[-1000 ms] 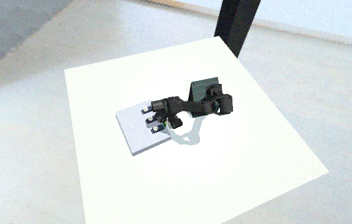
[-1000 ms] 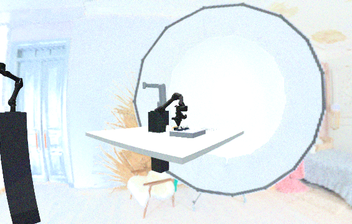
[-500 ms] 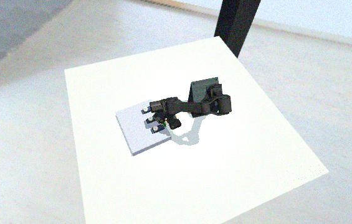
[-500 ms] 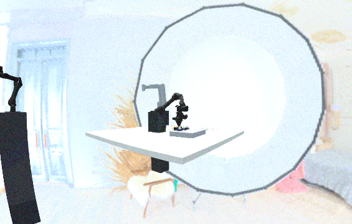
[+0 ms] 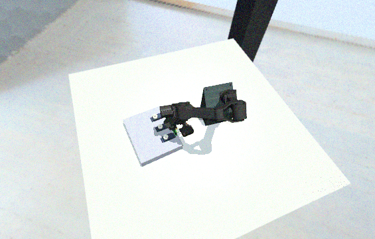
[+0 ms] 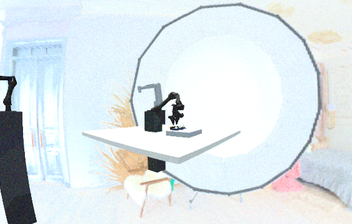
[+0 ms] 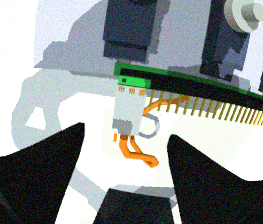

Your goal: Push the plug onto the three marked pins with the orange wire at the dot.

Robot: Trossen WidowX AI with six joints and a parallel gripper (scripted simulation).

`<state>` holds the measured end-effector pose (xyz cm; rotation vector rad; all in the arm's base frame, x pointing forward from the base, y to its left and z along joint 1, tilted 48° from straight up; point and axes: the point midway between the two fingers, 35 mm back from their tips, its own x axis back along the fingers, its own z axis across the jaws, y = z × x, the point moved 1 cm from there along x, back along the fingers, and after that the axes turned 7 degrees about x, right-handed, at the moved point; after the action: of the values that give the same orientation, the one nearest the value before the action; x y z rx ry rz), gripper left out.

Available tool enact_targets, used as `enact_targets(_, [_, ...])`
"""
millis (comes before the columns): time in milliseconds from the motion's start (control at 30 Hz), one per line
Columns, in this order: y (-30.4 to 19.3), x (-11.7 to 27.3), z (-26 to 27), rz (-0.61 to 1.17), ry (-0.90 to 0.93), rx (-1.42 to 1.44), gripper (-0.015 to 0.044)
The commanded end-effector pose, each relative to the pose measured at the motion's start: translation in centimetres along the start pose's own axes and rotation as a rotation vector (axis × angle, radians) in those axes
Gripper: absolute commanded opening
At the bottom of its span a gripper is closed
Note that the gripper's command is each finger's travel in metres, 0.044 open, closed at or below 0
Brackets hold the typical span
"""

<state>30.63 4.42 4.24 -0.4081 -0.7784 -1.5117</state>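
The pale plug (image 7: 127, 107) lies square to the pin row (image 7: 194, 106) in the wrist view. Its front end meets the green band (image 7: 138, 82), at the end with the dark dot (image 7: 124, 80). The three pins there are hidden by the plug. The orange lead (image 7: 127, 149) bends away behind it. My gripper (image 7: 127, 135) (image 6: 175, 124) is open, one finger on each side of the plug with a gap to both. The lavender holder (image 5: 147, 146) (image 6: 182, 134) lies under the gripper's far side; the unmarked pins look straight.
Dark servos with white horns stand on the holder, one servo (image 7: 129, 25) behind the band and another servo (image 7: 224, 47) to its right. Bare pins continue right of the plug. A wire loop (image 7: 157, 126) lies close beside the plug. The white table (image 5: 207, 192) carries the holder and my arm's base.
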Motion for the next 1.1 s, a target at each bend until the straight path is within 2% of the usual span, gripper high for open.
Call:
enact_targets(0, [0.4, 3.3, -0.1, -0.018, -0.011, 0.011, 0.0367])
enact_targets(100, [0.3, 4.9, 0.0, -0.019, -0.009, 0.011, 0.0440])
enact_targets(1067, [0.3, 4.9, 0.0, -0.019, -0.009, 0.011, 0.0440])
